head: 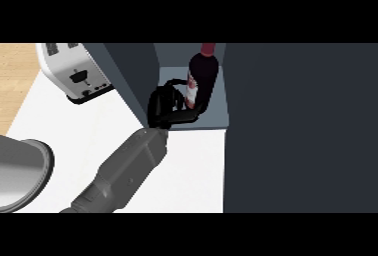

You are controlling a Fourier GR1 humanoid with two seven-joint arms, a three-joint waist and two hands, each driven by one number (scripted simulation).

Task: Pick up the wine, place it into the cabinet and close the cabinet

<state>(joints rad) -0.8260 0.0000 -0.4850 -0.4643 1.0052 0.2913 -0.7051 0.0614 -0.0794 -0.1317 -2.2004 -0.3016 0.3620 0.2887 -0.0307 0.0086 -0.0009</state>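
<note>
The black fingers curl against the left side of the wine bottle, and a thicker black part, apparently the thumb, wraps under the bottle's lower end, so the hand is closed round the bottle. Which arm this is cannot be read for certain from the view; the grey forearm comes up from the lower left of the view and slants toward the cabinet, which suggests the left hand. No other hand shows.

The wine bottle is dark with a red top and a pale label facing the hand. It is held inside the open cabinet, its base just above the light grey-blue shelf floor near that floor's front edge, its neck pointing toward the upper edge of the view. It sits close to the right side of the opening, next to the big dark panel that fills the right of the view; whether that panel is the cabinet's door or its wall I cannot tell.

Outside the cabinet, on the white counter, a white toaster stands just left of the cabinet's left wall, near the counter's far edge. A grey round pan or bowl lies at the counter's left edge, partly cut off
</note>
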